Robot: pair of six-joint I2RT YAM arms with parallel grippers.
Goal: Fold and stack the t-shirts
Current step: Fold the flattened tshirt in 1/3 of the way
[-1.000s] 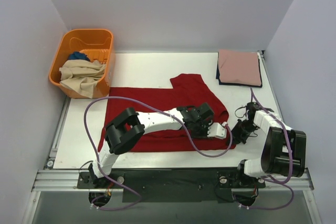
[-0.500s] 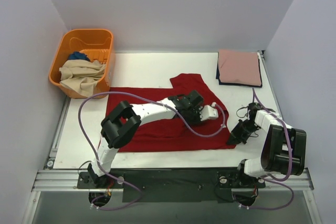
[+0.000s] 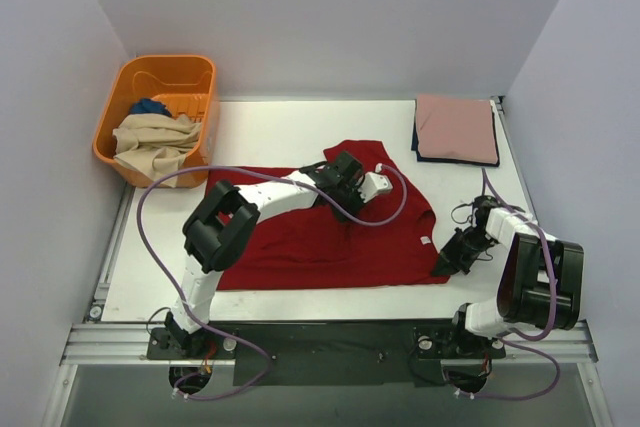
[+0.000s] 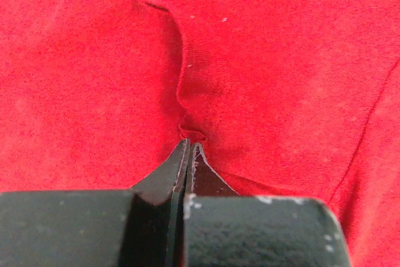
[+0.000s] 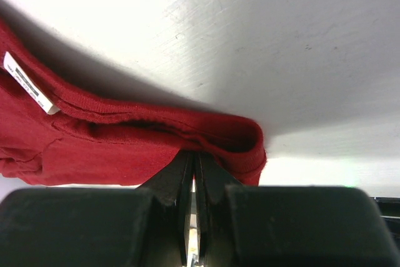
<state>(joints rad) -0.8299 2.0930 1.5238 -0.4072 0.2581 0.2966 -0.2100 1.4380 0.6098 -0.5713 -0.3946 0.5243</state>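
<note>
Fold step, dark red t-shirt point(image 3: 300, 242): the garment lies spread across the middle of the table point(image 3: 270, 127), its right part rumpled. Left gripper point(image 4: 189, 148) has its jaws pressed together on a small pucker of cloth mid-body. Right gripper point(image 5: 195, 156) pinches the near right edge at the collar end, beside a white label point(image 5: 26, 82). Judgement: side fold in hand. The next move calls for releasing both pinches. The folded dusty pink shirt point(image 3: 456, 127) lies far right.

Pale lilac walls point(image 3: 300, 17) enclose a white table point(image 3: 270, 132) on three sides, evenly lit.
</note>
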